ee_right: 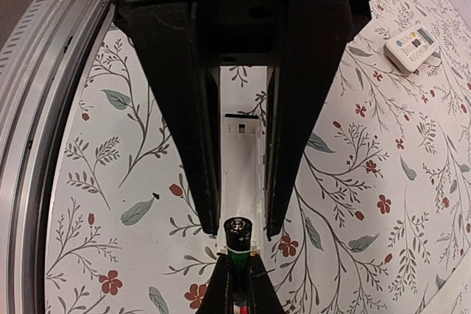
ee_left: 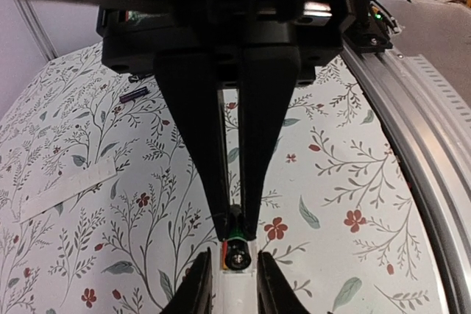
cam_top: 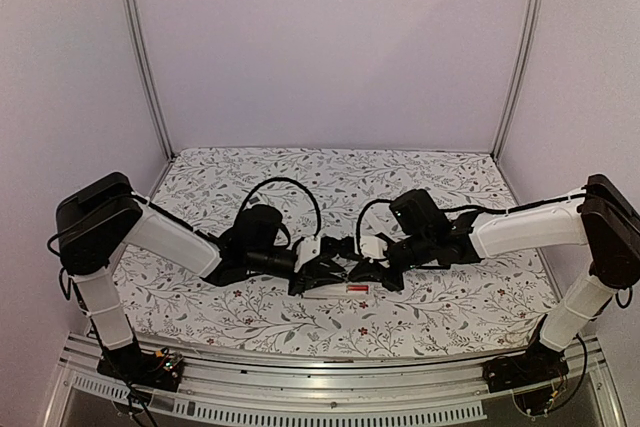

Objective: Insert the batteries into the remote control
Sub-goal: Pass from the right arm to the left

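Left gripper (ee_left: 237, 234): narrowed, but still open at the free end of a battery (ee_left: 237, 254).
Right gripper (ee_right: 241, 229): clamping the battery.
Battery: held in the air above the remote, between the two grippers.
Spare battery (ee_left: 134, 95): lying on the desk (ee_left: 346, 174), well apart.

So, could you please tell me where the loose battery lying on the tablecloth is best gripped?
Probably across the middle of the loose battery, from straight above: it is a slim cylinder lying flat, with bare tablecloth along both long sides.
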Controlling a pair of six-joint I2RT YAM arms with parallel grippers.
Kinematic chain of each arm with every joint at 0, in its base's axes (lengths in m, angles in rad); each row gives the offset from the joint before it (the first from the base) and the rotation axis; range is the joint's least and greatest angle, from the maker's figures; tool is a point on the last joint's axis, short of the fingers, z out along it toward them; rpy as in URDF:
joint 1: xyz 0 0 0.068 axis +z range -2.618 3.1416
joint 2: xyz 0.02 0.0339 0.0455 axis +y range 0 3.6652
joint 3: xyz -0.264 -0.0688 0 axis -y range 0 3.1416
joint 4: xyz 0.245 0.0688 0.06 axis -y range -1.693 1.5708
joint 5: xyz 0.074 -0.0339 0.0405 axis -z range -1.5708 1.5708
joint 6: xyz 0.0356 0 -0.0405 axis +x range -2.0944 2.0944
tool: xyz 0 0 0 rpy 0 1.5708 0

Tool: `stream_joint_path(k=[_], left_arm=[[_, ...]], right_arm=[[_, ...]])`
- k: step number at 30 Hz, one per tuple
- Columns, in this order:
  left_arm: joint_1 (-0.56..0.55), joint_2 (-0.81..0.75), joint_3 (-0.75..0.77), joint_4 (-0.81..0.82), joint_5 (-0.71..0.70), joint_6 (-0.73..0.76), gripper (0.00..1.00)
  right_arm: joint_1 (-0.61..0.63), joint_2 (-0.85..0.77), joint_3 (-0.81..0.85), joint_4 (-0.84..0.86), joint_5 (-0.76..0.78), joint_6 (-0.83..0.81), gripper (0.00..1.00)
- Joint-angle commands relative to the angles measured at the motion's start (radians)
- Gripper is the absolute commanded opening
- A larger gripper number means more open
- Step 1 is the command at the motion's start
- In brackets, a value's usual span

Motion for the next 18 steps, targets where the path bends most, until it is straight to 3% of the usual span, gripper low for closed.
stream_joint_path(k=[1, 5, 12, 15, 18], left_arm=[[-0.019, 0.012, 0.020, -0.018, 0.007, 0.007, 0.22], [-0.020, 0.013, 0.020, -0.013, 0.008, 0.007, 0.22], [-0.023, 0.013, 0.021, -0.015, 0.009, 0.011, 0.01], [-0.023, 0.012, 0.021, -0.019, 0.006, 0.009, 0.00], [-0.024, 0.012, 0.019, -0.028, -0.022, -0.009, 0.00]], right_arm=[[-0.003, -0.005, -0.008, 0.000, 0.010, -0.003, 0.00], [-0.003, -0.004, -0.006, 0.000, 0.014, -0.003, 0.00], [-0.004, 0.000, -0.006, 0.002, 0.014, 0.000, 0.00], [-0.003, 0.000, -0.006, 0.002, 0.021, 0.000, 0.00], [-0.004, -0.005, -0.006, 0.005, 0.046, 0.021, 0.16]])
